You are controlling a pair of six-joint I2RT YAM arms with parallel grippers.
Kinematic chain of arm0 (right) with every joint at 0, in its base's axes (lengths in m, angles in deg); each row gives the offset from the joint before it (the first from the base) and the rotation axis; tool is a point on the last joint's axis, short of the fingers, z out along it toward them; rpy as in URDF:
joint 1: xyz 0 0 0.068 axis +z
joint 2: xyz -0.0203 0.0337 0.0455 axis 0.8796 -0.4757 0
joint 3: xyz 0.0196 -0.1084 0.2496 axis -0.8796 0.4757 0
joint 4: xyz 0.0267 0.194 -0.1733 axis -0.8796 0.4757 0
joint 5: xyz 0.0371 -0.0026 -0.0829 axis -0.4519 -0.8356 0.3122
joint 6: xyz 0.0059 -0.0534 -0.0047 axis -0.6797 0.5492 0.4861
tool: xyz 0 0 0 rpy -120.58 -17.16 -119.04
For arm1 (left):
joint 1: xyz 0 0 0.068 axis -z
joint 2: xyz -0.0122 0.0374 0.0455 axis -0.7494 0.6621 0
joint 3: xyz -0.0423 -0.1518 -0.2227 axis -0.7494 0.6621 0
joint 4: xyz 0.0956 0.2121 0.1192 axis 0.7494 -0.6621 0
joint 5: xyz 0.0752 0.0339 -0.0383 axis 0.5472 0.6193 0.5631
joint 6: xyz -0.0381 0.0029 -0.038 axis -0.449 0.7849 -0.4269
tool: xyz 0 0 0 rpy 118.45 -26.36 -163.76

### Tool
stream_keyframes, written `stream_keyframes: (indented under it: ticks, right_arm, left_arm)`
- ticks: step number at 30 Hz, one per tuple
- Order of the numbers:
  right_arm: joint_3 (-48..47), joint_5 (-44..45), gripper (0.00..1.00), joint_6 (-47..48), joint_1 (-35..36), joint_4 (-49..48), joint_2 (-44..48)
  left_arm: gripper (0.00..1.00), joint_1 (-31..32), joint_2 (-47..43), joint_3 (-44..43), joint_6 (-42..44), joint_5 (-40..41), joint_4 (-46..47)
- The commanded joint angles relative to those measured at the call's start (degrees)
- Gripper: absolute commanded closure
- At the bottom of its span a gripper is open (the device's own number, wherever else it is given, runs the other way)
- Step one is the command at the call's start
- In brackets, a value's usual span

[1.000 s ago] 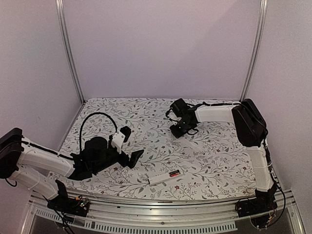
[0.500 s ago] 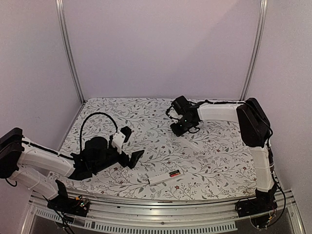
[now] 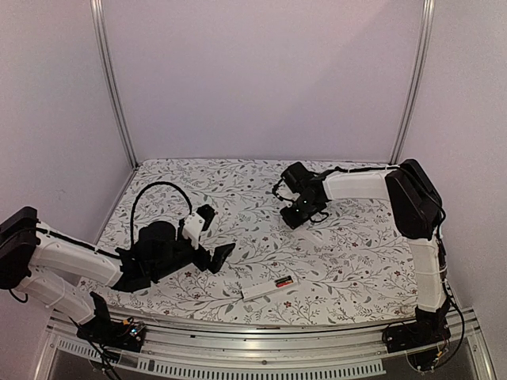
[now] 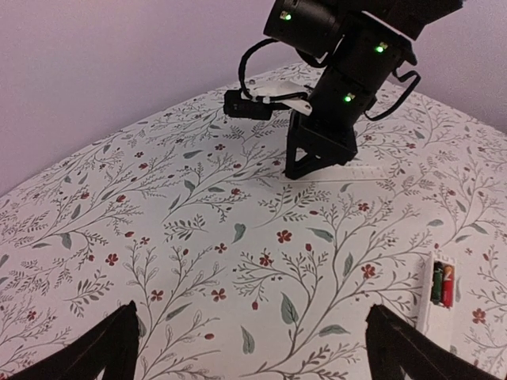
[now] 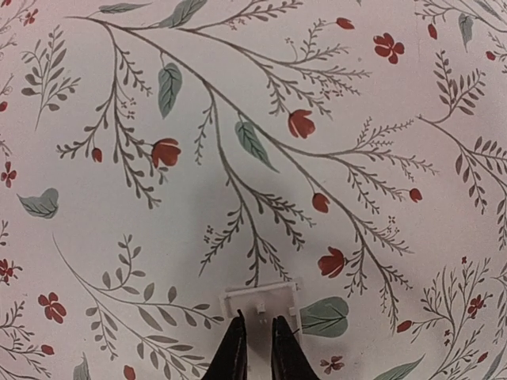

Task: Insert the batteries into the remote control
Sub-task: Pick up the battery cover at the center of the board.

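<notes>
The white remote control [image 3: 265,289] lies near the table's front edge, its compartment open, with the two batteries [image 3: 283,283] side by side inside it. It shows at the left wrist view's right edge [image 4: 440,310], with the batteries [image 4: 442,285] red and dark. My left gripper [image 3: 219,257] is open and empty, left of the remote, its fingertips [image 4: 111,348] wide apart. My right gripper [image 3: 304,214] is far back. Its fingers [image 5: 235,352] are almost together, tips resting over the thin white cover strip [image 5: 261,301], which lies flat on the cloth.
A floral cloth [image 3: 238,198] covers the table. Metal frame posts [image 3: 111,87] stand at the back corners, with plain walls behind. The right arm [image 4: 333,71] stands on the cloth in the left wrist view, the cover strip [image 4: 356,170] beside it.
My right gripper has shifted slightly right and toward the front of the table, staying low over the cover strip. The left arm and the remote have not moved.
</notes>
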Motion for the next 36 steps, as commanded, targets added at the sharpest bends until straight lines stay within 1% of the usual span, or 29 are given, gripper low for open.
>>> stream_keyframes:
  ticks: [1,7,23,26,28,36]
  right_arm:
    - [0.0,-0.7,0.88,-0.1,-0.1,-0.4,0.4]
    - [-0.5,-0.4,0.90,0.2,-0.1,-0.4,-1.0]
    - [-2.4,0.9,0.91,1.4,-0.1,-0.5,-2.6]
    - [-2.5,0.9,0.94,1.4,-0.1,-0.4,-2.8]
    - [-2.5,0.8,0.99,1.4,-0.1,-0.4,-2.9]
    - [-2.2,0.4,1.00,1.5,-0.1,0.0,-1.2]
  left_arm:
    - [0.00,-1.0,1.1,-1.1,0.2,-0.7,0.0]
    - [0.00,-1.0,1.2,-1.2,0.3,-0.8,0.0]
    - [0.00,-1.2,2.5,-1.4,0.1,-1.5,0.6]
    - [0.00,-1.1,2.4,-1.4,0.0,-1.4,0.6]
    - [0.00,-1.2,2.3,-1.3,0.1,-1.4,0.6]
    - [0.00,-1.1,1.9,-1.1,-0.1,-1.5,0.6]
